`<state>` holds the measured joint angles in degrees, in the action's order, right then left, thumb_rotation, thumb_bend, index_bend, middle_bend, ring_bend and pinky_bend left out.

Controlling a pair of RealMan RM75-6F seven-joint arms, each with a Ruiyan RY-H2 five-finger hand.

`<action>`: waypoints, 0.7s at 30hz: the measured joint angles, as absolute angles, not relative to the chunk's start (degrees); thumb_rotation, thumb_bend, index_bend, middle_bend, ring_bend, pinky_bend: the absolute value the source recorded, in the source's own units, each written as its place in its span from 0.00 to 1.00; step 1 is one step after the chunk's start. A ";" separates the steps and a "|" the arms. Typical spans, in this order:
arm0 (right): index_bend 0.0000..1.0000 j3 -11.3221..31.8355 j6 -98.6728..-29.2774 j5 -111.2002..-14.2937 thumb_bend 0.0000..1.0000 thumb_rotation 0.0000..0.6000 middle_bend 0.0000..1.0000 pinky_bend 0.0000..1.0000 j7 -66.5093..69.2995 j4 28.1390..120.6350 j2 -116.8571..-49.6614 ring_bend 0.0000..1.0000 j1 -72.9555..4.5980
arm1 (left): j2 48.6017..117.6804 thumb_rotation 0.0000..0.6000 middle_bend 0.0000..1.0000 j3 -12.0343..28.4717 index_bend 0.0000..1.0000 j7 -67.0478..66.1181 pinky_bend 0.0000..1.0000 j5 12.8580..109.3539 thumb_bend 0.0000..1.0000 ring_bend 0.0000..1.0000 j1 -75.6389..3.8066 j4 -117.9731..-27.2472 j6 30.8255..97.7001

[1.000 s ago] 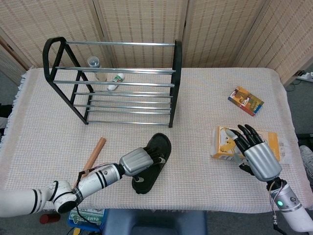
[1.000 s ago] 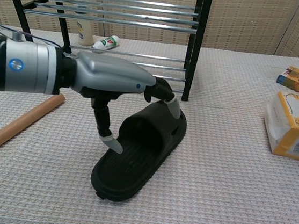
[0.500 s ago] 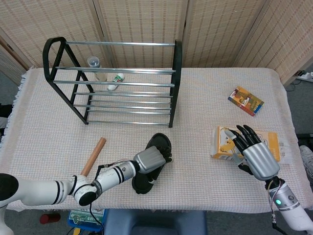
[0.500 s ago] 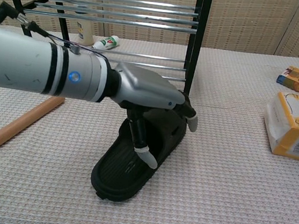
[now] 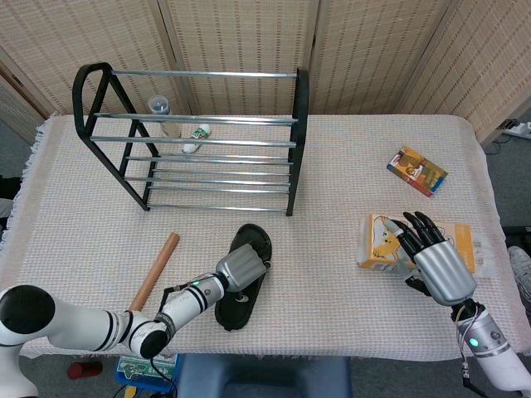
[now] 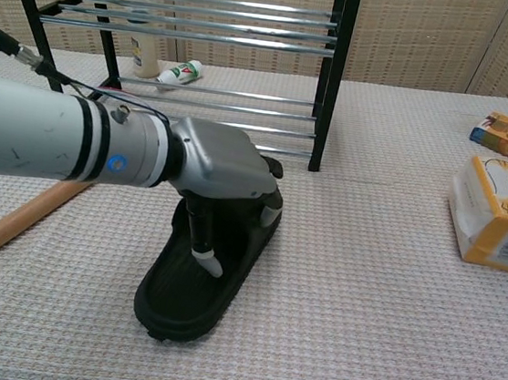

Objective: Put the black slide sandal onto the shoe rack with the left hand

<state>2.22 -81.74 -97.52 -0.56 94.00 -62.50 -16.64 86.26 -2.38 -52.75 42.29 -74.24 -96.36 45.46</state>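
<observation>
Chest view: the left hand [image 6: 225,164] lies over the strap of the black sandal [image 6: 199,271], thumb tucked inside and fingers curled over the far edge, apparently gripping it. Since half a second ago the sandal has slid with the hand toward the robot's left and turned slightly; its sole rests flat on the table [image 6: 384,333], so the lift has not begun. The shoe rack [image 5: 191,141] stands well beyond the hand. The right hand [image 5: 436,261], fingers spread and holding nothing, hovers over a yellow box [image 5: 377,240].
</observation>
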 measured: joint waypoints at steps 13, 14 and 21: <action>0.00 2.20 -82.06 -98.09 0.54 1.00 0.14 0.06 -0.89 94.32 -62.75 0.09 -16.63 | 81.18 1.00 0.31 -6.45 0.29 -51.38 0.24 41.50 0.17 0.06 -72.08 -101.05 50.97; 0.00 2.20 -82.12 -98.09 0.54 1.00 0.14 0.06 -0.90 94.33 -62.72 0.09 -16.59 | 80.86 1.00 0.31 -6.42 0.28 -50.17 0.24 42.84 0.17 0.06 -71.51 -101.13 51.07; 0.00 2.23 -82.64 -98.27 0.54 1.00 0.14 0.06 -1.21 94.72 -62.54 0.09 -16.31 | 78.07 1.00 0.27 -7.36 0.24 -37.39 0.24 62.58 0.17 0.06 -65.20 -100.62 54.36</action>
